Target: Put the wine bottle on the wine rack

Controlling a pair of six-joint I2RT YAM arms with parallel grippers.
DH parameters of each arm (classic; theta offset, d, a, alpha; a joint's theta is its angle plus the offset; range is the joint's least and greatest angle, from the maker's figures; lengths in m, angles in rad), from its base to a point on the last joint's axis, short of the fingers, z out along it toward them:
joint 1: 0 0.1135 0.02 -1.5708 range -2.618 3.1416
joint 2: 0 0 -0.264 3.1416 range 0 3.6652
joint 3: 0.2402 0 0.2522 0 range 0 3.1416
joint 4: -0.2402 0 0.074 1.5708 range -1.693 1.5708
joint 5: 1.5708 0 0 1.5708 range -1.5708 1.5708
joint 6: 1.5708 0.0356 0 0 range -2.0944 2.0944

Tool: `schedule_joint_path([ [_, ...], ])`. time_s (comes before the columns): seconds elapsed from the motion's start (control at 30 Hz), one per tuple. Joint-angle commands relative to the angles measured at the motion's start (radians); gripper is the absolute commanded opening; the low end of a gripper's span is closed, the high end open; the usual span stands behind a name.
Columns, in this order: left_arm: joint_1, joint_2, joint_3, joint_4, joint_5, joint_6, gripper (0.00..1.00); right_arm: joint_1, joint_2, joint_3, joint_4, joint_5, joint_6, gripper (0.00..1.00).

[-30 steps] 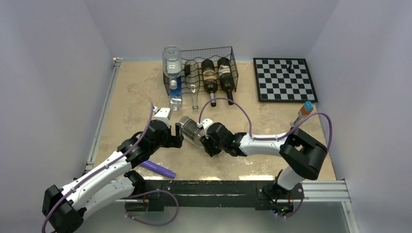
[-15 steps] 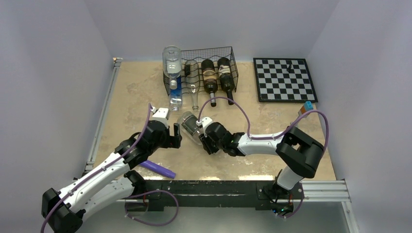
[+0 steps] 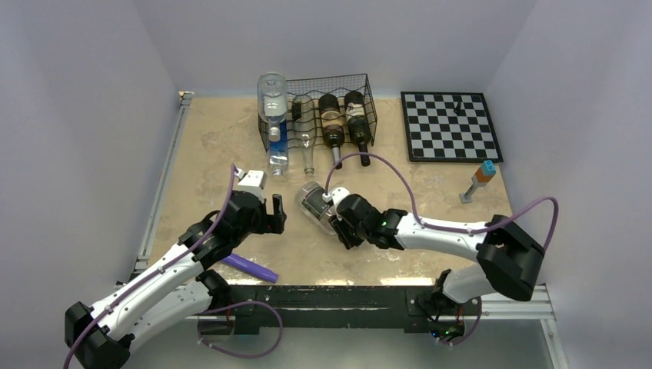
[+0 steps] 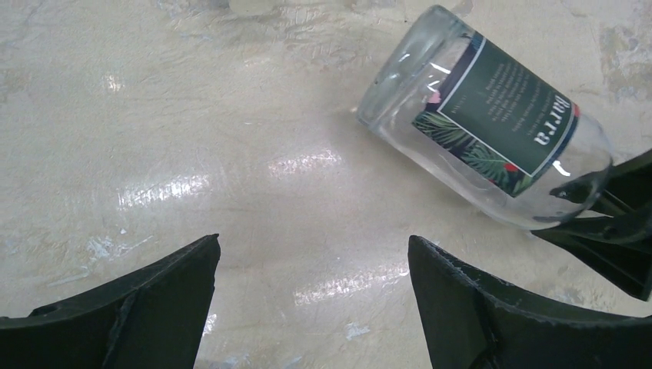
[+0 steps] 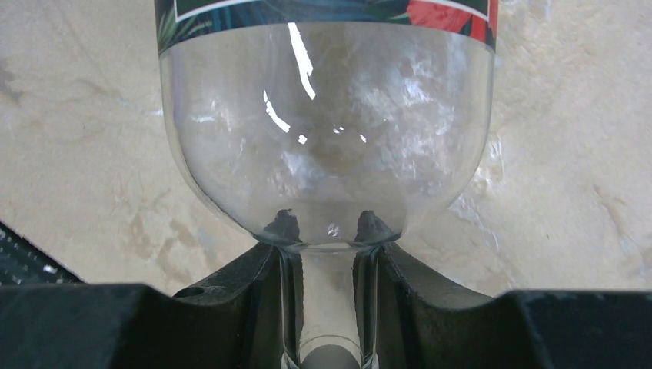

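The wine bottle point(image 3: 314, 204) is clear glass with a dark green leafy label point(image 4: 492, 115). It lies tilted over the tan table, base pointing toward the wine rack point(image 3: 367, 96). My right gripper point(image 5: 327, 231) is shut on its neck just below the shoulder point(image 5: 327, 154), one finger on each side. In the top view the right gripper point(image 3: 337, 219) is just right of the bottle. My left gripper point(image 4: 311, 254) stands open over bare table, left of the bottle, holding nothing; in the top view the left gripper point(image 3: 275, 217) sits a short gap from the bottle's base.
The rack holds several bottles: a clear one with a blue label point(image 3: 274, 127), a clear one point(image 3: 307, 142) and two dark ones point(image 3: 332, 127). A chessboard point(image 3: 451, 125) lies at the back right, an orange-and-blue block on a grey stand point(image 3: 480, 178) near it. A purple object point(image 3: 252, 267) lies by the left arm.
The right jaws closed tighter on the bottle's neck. The right arm carried the bottle a little rightward and up, away from the left gripper, its elbow swinging right. The left gripper stayed open.
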Motion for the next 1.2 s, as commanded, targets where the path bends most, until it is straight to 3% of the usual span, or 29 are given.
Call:
schedule_joint_path([
  [0.0,0.005,-0.018,0.044,0.017,-0.03,0.015,0.96,0.009,-0.155,0.042,0.094,0.058,0.006,0.0],
  [0.33,0.006,-0.048,0.042,0.025,-0.062,0.01,0.95,0.009,-0.349,0.08,0.025,0.125,0.003,0.0],
  [0.5,0.006,-0.083,0.047,0.029,-0.078,0.01,0.95,0.006,-0.358,0.166,0.035,0.188,-0.03,0.0],
  [0.73,0.006,-0.143,0.1,-0.003,-0.091,0.016,0.95,-0.084,-0.188,0.428,0.049,0.156,-0.055,0.0],
  [1.03,0.006,-0.193,0.182,-0.088,-0.098,0.004,0.96,-0.245,0.12,0.781,0.098,0.043,0.09,0.0],
  [1.17,0.006,-0.21,0.206,-0.137,-0.102,-0.02,0.96,-0.282,0.257,0.873,0.202,0.02,0.171,0.0],
])
